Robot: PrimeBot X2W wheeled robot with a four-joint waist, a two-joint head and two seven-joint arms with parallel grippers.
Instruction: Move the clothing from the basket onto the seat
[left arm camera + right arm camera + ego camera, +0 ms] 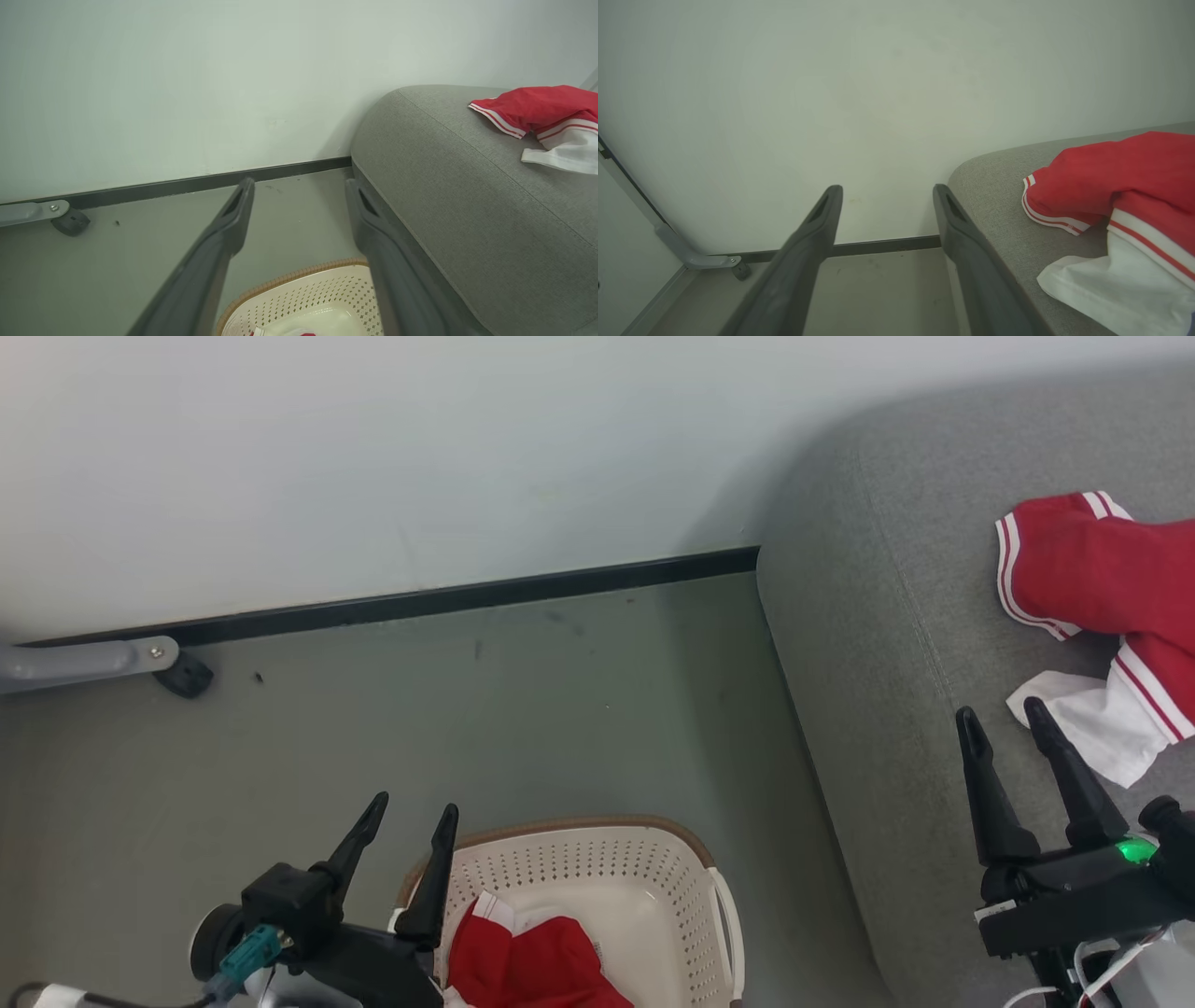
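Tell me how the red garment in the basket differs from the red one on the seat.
The basket garment lies bunched inside the beige basket; the seat garment lies bunched on the grey seat. The seat garment shows striped white-and-red bands; the basket garment shows mostly plain red. Both are red with white parts.

seat (887,663): grey fabric, rounded corner
basket (597,863): beige, perforated, sitting right beside the seat
red garment (541,966): lying crumpled in the basket
red-and-white clothing (1092,569): lying bunched on the seat
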